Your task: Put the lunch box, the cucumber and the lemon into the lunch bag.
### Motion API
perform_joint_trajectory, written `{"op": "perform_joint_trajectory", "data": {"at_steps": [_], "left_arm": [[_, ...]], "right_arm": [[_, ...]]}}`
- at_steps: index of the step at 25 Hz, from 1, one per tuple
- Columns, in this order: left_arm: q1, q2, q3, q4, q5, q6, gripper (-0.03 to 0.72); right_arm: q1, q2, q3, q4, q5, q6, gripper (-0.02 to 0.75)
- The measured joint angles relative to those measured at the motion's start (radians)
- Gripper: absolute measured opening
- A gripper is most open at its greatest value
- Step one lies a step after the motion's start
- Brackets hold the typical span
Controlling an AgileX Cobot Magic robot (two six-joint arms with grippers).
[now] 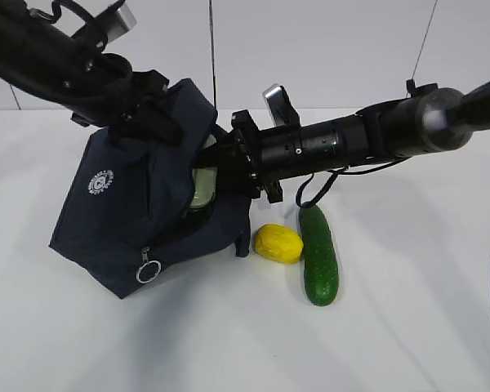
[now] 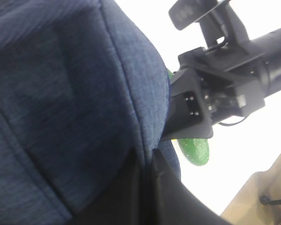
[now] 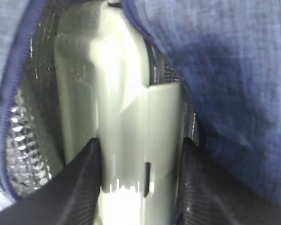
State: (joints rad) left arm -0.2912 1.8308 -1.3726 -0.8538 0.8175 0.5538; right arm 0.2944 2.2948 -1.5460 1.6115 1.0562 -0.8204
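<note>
- White counter (image 1: 408, 327) fills most of my outside view, with a pale wall behind it.
- Next biggest is the lunch bag (image 1: 122, 220). It is dark blue, tipped over to one side on the counter, with its open top facing right. A silver ring pull (image 1: 148, 270) hangs low on its front.
- My left claw (image 1: 159, 114) sits at the top edge of the bag. It is pinched shut, and I think it has the cloth there and keeps the mouth open, but the bag hides the tips, so I cannot be sure.
- My right claw (image 3: 140, 178) is poked into the bag's mouth. Its two dark fingers (image 3: 79, 183) are on both sides of the lunch box (image 3: 126, 112), so it is holding the box about half wide.
- From my right wrist camera, the lunch box is mostly inside the bag, with shiny silver lining (image 3: 28, 145) beside it. I have not let go of it.
- Outside on the counter lies the cucumber (image 1: 318, 255), just right of the bag.
- Smallest is the lemon (image 1: 278, 243), between the bag and the cucumber, right beside both.
- So the first of three things is nearly done. I think the box needs dropping, then the cucumber and lemon are left.
</note>
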Motion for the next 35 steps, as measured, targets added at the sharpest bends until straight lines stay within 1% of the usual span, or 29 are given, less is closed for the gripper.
{"op": "perform_joint_trajectory", "data": {"at_steps": [9, 29, 35], "left_arm": [[0.0, 0.031, 0.0, -0.019, -0.003, 0.0, -0.008], [0.0, 0.045, 0.0, -0.038, -0.008, 0.0, -0.008], [0.0, 0.045, 0.0, -0.038, -0.008, 0.0, -0.008]], "right_arm": [[0.0, 0.0, -0.003, 0.004, -0.037, 0.0, 0.36], [0.0, 0.0, -0.006, -0.05, -0.149, 0.002, 0.371], [0.002, 0.0, -0.01, -0.044, -0.179, 0.043, 0.413]]}}
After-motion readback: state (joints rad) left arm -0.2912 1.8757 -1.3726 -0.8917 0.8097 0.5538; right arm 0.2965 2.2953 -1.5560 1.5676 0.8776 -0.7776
